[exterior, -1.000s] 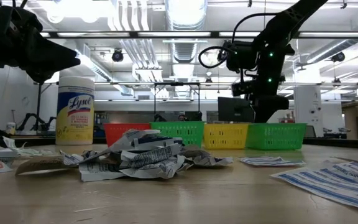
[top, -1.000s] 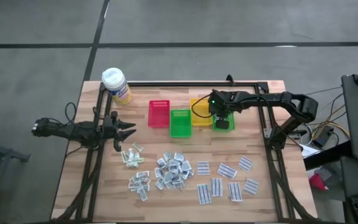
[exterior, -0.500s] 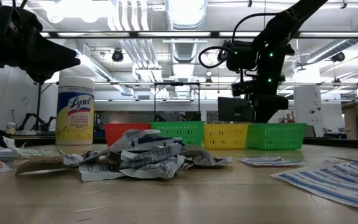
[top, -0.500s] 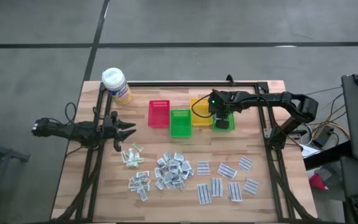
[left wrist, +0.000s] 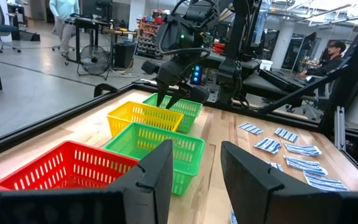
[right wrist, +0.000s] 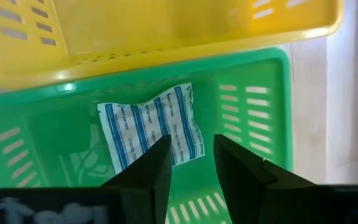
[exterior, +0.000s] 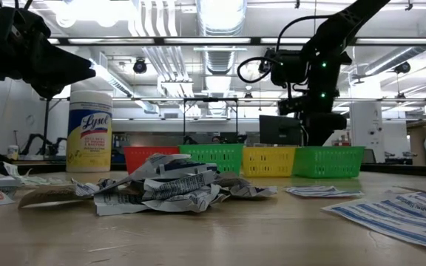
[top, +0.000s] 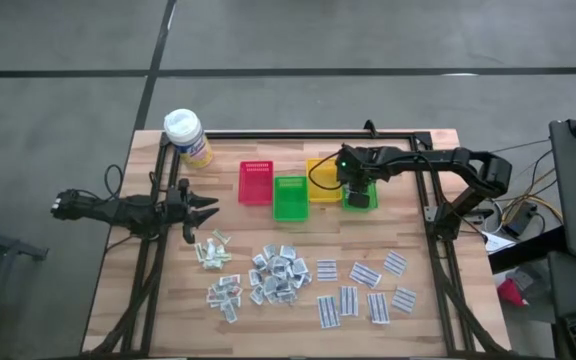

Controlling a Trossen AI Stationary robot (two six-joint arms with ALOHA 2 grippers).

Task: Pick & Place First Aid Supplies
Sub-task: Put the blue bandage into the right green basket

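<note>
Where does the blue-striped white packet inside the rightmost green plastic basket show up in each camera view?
High view: hidden under the right claw.
Low view: hidden by the basket wall.
Left wrist view: not visible.
Right wrist view: blue-striped white packet lying on the basket floor.
Shared landmark: rightmost green plastic basket.

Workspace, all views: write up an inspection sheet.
Surface: wooden table with a dark frame.
Job's things: blue-striped packet lies in the far-right green bin; striped strips, crinkly wrappers and pale sachets lie loose on the near half.
Clutter: yellow wipes canister; red bin, second green bin, yellow bin.
Grippers: right gripper open, empty, above the packet; left gripper open, empty, at the left edge.
Cables: yellow cable by the right arm.
Surroundings: seated person, other equipment.
</note>
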